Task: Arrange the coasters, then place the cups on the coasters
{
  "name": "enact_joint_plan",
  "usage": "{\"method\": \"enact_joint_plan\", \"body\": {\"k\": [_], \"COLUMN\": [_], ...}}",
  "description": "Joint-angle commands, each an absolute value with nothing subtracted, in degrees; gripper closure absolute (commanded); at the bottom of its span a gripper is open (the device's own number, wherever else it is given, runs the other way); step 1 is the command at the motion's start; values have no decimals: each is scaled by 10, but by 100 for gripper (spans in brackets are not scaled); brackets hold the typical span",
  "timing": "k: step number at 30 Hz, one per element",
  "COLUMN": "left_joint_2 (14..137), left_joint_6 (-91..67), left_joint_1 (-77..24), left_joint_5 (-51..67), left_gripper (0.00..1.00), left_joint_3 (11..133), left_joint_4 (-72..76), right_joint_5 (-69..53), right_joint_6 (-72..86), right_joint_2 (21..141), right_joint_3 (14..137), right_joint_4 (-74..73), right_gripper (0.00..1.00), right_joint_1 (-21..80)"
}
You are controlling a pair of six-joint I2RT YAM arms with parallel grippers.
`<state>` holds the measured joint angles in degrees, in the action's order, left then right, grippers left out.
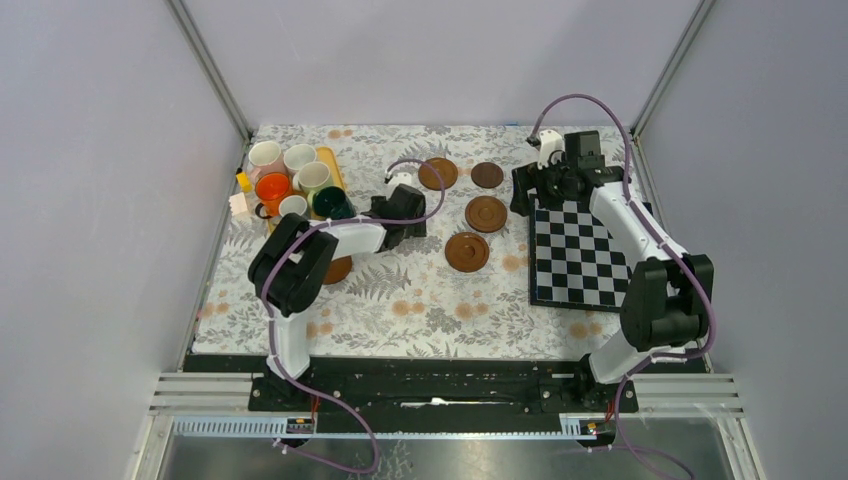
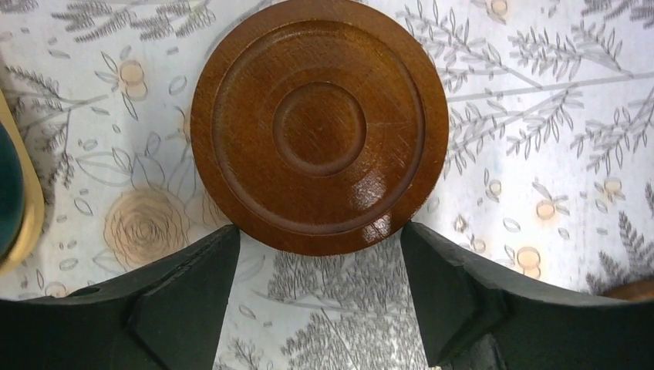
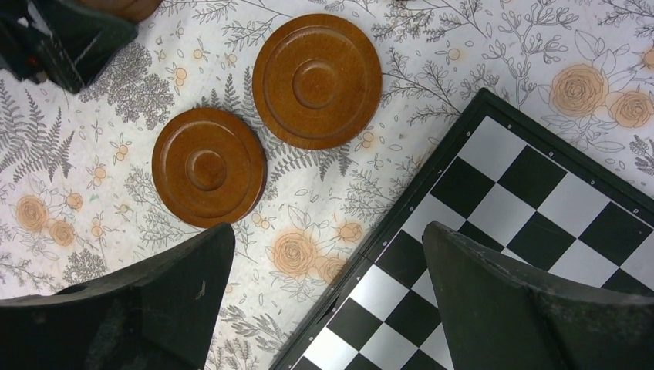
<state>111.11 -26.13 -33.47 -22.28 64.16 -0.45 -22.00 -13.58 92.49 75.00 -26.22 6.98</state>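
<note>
- The nearest coaster point(image 1: 340, 272) lies at about 8 o'clock from the cloth's middle. It is half hidden under the left arm and well apart from the others.
- A second coaster point(image 1: 467, 251) sits near the middle, with a third coaster point(image 1: 486, 213) just beyond it toward 1 o'clock. Both are bare.
- The left gripper point(image 2: 318, 258) is spread and pinches nothing. Its tips flank the near rim of a flat-lying coaster point(image 2: 319, 127); whether they touch it is unclear.
- The right gripper point(image 3: 328, 254) is spread wide and empty. It hovers at 2 o'clock over the corner of the checkerboard point(image 3: 540, 200).
- Two far coasters point(image 1: 487, 175) lie side by side at 12 o'clock; the disc in front of the left gripper is a sixth one, hidden from overhead by that gripper. Only five discs show from overhead.
- At 10 o'clock, all six cups point(image 1: 272, 187) crowd on the yellow tray point(image 1: 332, 168).
- Judged from this, the arranging is partly done: no tidy pattern yet, and the cup stage has not begun.
</note>
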Motion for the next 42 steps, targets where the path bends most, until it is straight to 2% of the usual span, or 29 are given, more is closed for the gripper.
{"method": "enact_joint_plan", "body": {"k": [1, 5, 12, 22, 27, 33, 42], "left_joint_2": [1168, 1183, 1208, 1252, 1274, 1294, 1306], "left_joint_6": [-267, -247, -227, -210, -205, -214, -230], "left_joint_1": [-306, -283, -253, -230, -226, -216, -206], "left_joint_5": [-203, -175, -144, -71, -68, -84, -101], "left_gripper": [22, 25, 23, 23, 28, 26, 23], "left_joint_3": [647, 664, 699, 760, 795, 845, 857], "left_joint_4": [-28, -10, -3, -53, -86, -119, -130], "right_joint_5": [-226, -224, -225, -233, -235, -236, -239], "right_joint_6": [-135, -135, -137, -135, -136, -136, -135], "right_joint_2": [890, 887, 890, 892, 893, 892, 892], "right_joint_3": [735, 727, 728, 729, 730, 727, 726], "right_joint_4": [-239, -231, -231, -231, -230, -231, -230], "right_gripper": [1, 0, 0, 0, 0, 0, 0], "right_joint_1": [67, 67, 67, 66, 66, 66, 66]}}
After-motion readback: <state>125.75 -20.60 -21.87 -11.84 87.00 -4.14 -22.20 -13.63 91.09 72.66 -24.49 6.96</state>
